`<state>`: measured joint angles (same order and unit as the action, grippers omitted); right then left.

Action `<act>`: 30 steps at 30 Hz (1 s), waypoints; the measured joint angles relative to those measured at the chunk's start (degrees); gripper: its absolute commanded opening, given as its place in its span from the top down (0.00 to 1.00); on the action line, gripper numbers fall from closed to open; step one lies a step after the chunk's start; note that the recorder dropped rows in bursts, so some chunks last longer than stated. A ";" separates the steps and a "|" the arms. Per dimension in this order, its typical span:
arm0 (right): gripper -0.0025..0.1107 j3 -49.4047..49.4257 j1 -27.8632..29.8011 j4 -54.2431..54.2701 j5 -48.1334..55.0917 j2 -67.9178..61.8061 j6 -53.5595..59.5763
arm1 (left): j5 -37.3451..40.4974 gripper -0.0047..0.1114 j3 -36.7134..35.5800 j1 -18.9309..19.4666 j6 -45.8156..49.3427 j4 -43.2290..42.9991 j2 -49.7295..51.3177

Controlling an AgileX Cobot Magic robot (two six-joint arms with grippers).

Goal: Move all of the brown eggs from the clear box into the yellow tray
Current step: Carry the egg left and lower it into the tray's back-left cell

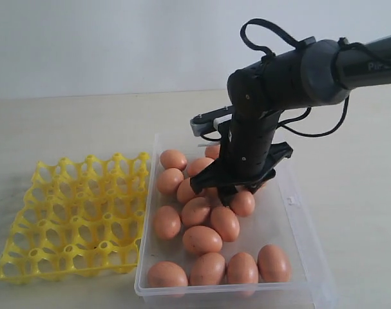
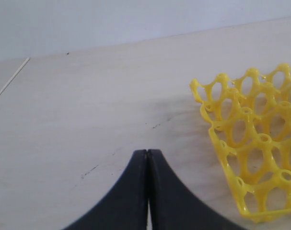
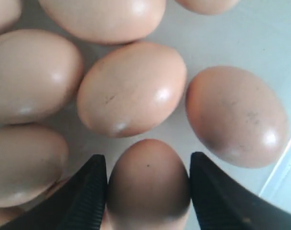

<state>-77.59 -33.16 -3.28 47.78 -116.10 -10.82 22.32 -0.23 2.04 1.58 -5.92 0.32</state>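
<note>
A brown egg (image 3: 148,184) in the clear box (image 1: 292,199) is being straddled by the spread right gripper (image 3: 148,191); neighbouring eggs (image 3: 132,88) just ahead are best left untouched, squeezing gently.

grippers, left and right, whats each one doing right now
Left gripper: shut, empty, hanging over bare table beside the yellow tray.
Right gripper: jaws on both sides of a brown egg in the clear box; firm hold cannot be told.

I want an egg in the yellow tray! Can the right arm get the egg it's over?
Probably yes. The right gripper already has its jaws either side of one brown egg in the clear box; nothing sits between.
</note>
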 measured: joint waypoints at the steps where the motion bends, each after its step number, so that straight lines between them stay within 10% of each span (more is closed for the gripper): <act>1: 0.98 0.14 0.00 0.00 -0.57 1.42 1.34 | 0.00 0.96 0.00 0.00 0.00 0.00 0.00; 15: 0.98 0.14 -8.94 14.29 -46.83 11.84 32.56 | 0.00 0.96 0.00 0.00 0.00 0.00 0.00; 30: 0.98 -8.35 -12.09 -32.24 -70.44 -6.28 -26.89 | 0.00 0.96 0.00 0.00 0.00 0.00 0.00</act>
<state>-85.94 -45.25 -35.53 -22.66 -122.38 -37.71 22.32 -0.23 2.04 1.58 -5.92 0.32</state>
